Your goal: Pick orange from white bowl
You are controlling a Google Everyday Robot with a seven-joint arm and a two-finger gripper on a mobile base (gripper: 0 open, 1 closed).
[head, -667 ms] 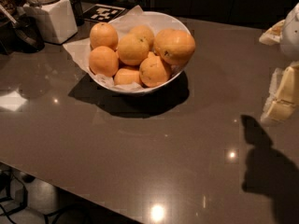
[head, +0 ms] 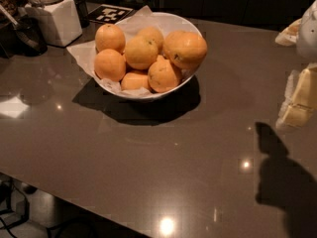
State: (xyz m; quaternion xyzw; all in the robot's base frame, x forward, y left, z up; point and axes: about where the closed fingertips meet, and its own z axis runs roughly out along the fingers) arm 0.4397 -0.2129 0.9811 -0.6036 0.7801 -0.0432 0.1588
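— Where's the pale cream two-finger gripper?

— At the far right edge, above the glossy dark grey-brown tabletop, only partly in view. It is wide open. It holds nothing that I can see, and its dark shadow lies on the tabletop below it.

— And the orange?

— The large, slightly oblong orange with smooth orange-yellow skin lies in the wide round glossy white bowl, on its right side, the side nearest the gripper yet well apart from it. It rests on top of the smaller round oranges and touches them.

— What else?

— Crinkled white paper lines the bowl and sticks out at its left. Behind that stands a white square block-shaped container, with a black-and-white patterned card lying flat beside it.
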